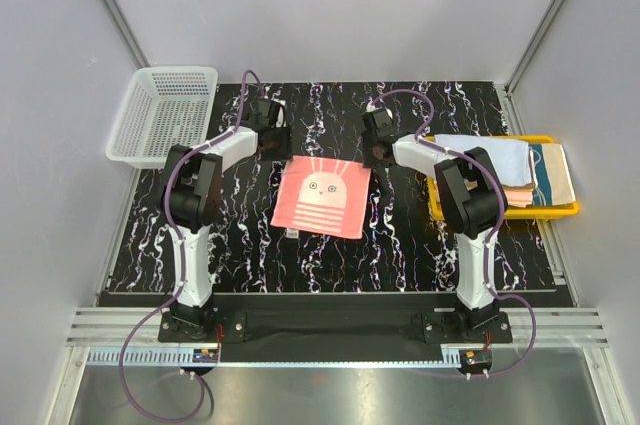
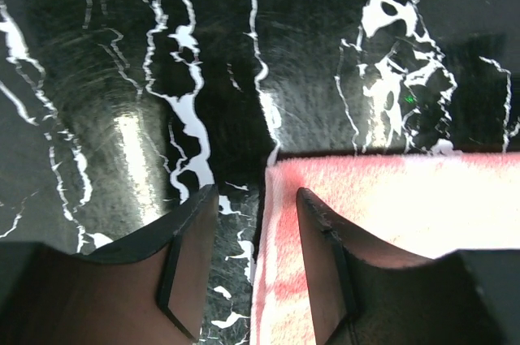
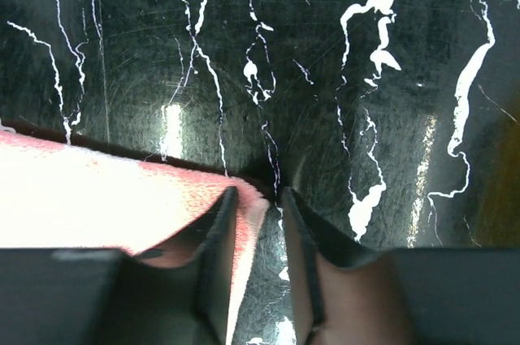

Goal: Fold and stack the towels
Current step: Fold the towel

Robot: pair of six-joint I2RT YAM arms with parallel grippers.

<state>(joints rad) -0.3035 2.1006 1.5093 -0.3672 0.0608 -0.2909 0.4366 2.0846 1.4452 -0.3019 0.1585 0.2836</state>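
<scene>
the coral pink towel (image 1: pixel 322 197) lies spread flat near the middle of the counter (image 1: pixel 420 245). its printed face and white stripes are up, and it is turned slightly askew to the counter's edges.

the left gripper (image 1: pixel 270 135) is at the towel's far left corner. in the left wrist view its jaws (image 2: pixel 257 192) stand part open. one finger is over the pink cloth (image 2: pixel 406 207), the other is over bare counter, and the towel's edge runs between them.

the right gripper (image 1: pixel 378 145) is at the far right corner. in the right wrist view its jaws (image 3: pixel 259 192) are narrow but parted. the tip of the towel (image 3: pixel 97 199) lies in the gap, with a strip of dark counter showing beside it.

folded towels are stacked in the yellow tray (image 1: pixel 500 212) at the right. a light blue-white towel (image 1: pixel 480 157) is on top, a pale peach towel (image 1: pixel 518 195) is beneath it, and a teal-and-cream towel (image 1: pixel 552 173) is on the outer side.

a white mesh basket (image 1: pixel 130 130) sits at the far left corner.

the counter is glossy black with white marble veining and catches soft glare. pale walls with metal frame posts close it in, and a ribbed metal rail carries the arm bases along the near edge.
</scene>
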